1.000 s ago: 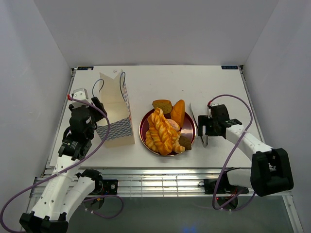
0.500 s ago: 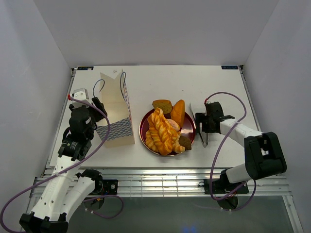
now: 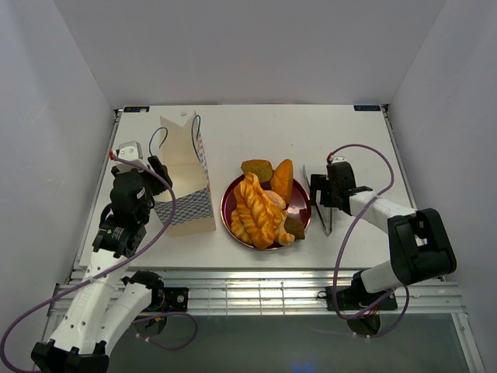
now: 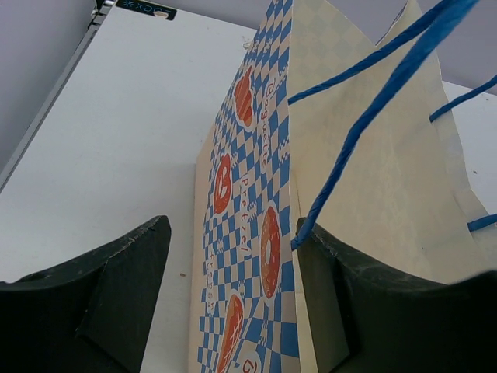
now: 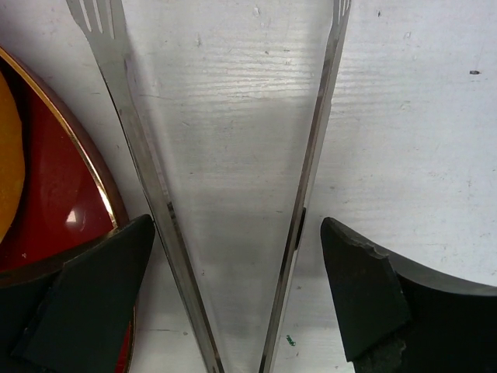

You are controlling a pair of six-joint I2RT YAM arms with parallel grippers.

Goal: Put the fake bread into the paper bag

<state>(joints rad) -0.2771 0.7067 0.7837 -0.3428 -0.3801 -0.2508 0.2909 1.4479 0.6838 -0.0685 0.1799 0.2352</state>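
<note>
Fake bread (image 3: 260,210) lay heaped on a red plate (image 3: 226,207) just left of the right pincer (image 5: 237,233), whose jaws stood wide apart astride metal tongs (image 5: 311,155) lying on the tabletop (image 3: 256,132). Further left, the left pincer (image 4: 233,225), its jaws also apart, straddled one side wall of the upright paper bag (image 4: 256,194).
</note>
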